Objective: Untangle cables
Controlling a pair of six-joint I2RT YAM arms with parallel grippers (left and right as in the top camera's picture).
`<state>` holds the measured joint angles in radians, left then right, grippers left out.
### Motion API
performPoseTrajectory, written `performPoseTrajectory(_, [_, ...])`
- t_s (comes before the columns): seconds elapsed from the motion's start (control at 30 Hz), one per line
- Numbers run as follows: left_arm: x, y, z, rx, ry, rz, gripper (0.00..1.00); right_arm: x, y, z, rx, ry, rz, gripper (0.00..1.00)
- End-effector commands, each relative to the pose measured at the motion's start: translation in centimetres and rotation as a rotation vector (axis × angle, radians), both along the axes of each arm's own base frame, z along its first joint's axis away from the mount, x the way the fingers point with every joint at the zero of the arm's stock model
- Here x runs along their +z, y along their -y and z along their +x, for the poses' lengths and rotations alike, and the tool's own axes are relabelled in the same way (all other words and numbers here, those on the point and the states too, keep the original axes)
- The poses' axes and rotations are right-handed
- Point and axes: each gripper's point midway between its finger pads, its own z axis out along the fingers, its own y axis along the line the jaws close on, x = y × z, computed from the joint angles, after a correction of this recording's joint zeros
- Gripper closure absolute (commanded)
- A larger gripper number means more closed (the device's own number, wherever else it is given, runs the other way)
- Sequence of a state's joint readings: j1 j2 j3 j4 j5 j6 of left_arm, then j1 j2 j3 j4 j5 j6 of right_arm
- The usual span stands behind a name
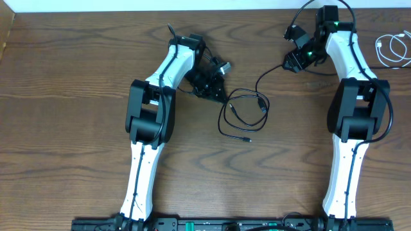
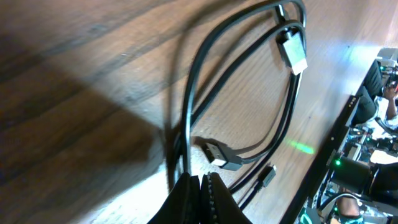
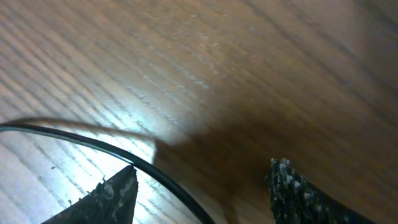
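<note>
The black cable (image 1: 246, 95) lies in loose loops on the wooden table's middle, and one strand runs up toward the right arm. In the left wrist view its loops (image 2: 291, 124) and plugs spread ahead of my left gripper (image 2: 199, 182), which is shut with the cable's strands running in under its tips. That gripper (image 1: 216, 90) sits at the loop's left end. My right gripper (image 3: 205, 168) is open low over the table, and a black cable strand (image 3: 93, 142) passes its left finger. It also shows in the overhead view (image 1: 294, 59). The white cable (image 1: 393, 50) lies coiled at the far right, apart.
Thicker black wires hang around the right arm's wrist (image 1: 334, 13). The table's back edge (image 1: 192, 9) runs well behind the left gripper and nearer the right one. The arm bases stand at the front edge (image 1: 212, 224).
</note>
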<state>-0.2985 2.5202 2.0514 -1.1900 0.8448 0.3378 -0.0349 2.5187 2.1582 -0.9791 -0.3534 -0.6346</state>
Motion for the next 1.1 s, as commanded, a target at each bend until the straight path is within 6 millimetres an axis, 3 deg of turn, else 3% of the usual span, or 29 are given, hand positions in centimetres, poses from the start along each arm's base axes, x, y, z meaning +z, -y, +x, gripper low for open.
performPoseTrajectory(0.0, [-0.7, 0.4, -0.5, -0.013, -0.026, -0.023, 0.93, -1.2, -1.5, -1.4, 0.068, -0.048, 0.034, 0.36])
performPoseTrajectory(0.2, [-0.7, 0.4, -0.6, -0.012, -0.027, -0.026, 0.93, -1.3, -2.4, -3.6, 0.133, -0.118, 0.039, 0.39])
performPoseTrajectory(0.3, [-0.7, 0.4, -0.6, -0.012, -0.027, -0.026, 0.92, -1.6, -2.0, -3.7, 0.099, -0.135, 0.002, 0.53])
performPoseTrajectory(0.5, [-0.7, 0.3, -0.5, -0.018, -0.021, -0.025, 0.93, -1.5, -2.0, -2.5, -0.087, -0.156, 0.029, 0.99])
performPoseTrajectory(0.67, [-1.1, 0.4, -0.5, -0.021, -0.010, -0.020, 0.92, -0.4, -2.9, -1.6, -0.230, -0.175, 0.097, 0.99])
performPoseTrajectory(0.83, [-1.4, 0.3, -0.6, -0.021, -0.009, -0.021, 0.92, 3.1, -3.8, -0.5, -0.324, -0.129, 0.096, 0.99])
performPoseTrajectory(1.07, [-1.6, 0.3, -0.5, -0.022, -0.005, -0.017, 0.93, 11.6, -3.4, 1.3, -0.522, 0.103, -0.050, 0.99])
